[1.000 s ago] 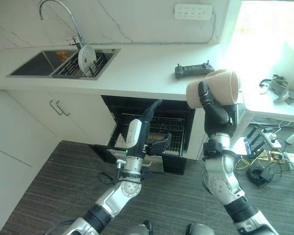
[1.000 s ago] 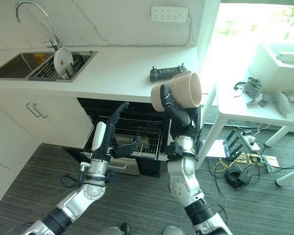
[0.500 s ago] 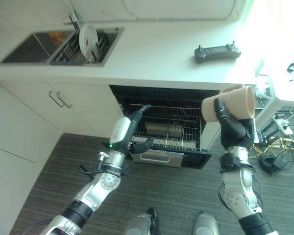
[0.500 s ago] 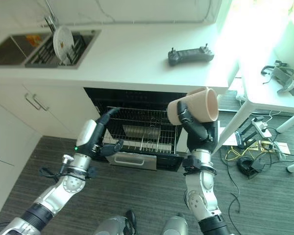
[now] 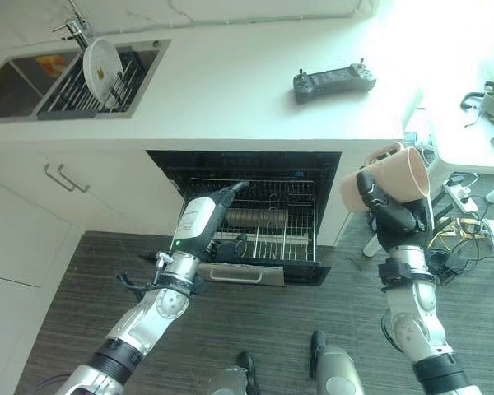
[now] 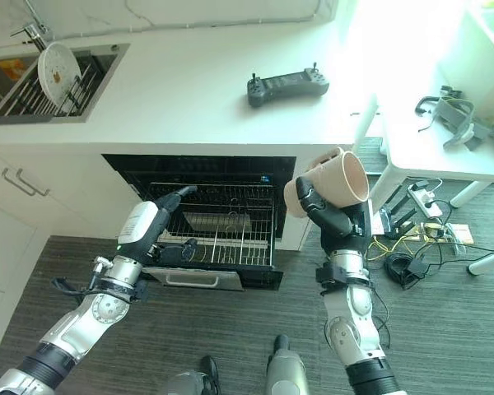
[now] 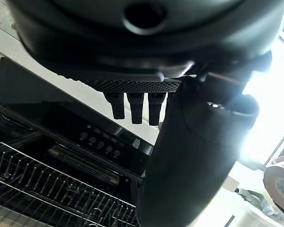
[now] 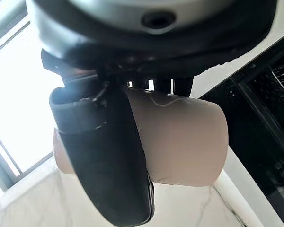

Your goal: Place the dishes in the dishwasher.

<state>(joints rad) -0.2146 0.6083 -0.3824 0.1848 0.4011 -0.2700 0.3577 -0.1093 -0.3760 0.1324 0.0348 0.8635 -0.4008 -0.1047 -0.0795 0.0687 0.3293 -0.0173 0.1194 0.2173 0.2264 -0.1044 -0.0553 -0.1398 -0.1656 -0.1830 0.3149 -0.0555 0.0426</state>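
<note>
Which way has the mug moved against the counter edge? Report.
Yes: the mug in the right hand has dropped from over the counter edge to below it.

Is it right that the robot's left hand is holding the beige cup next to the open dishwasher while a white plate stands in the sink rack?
Not quite: the right hand holds the beige cup, as the right eye view shows. The left hand is at the open dishwasher, and the white plate does stand in the sink rack.
</note>
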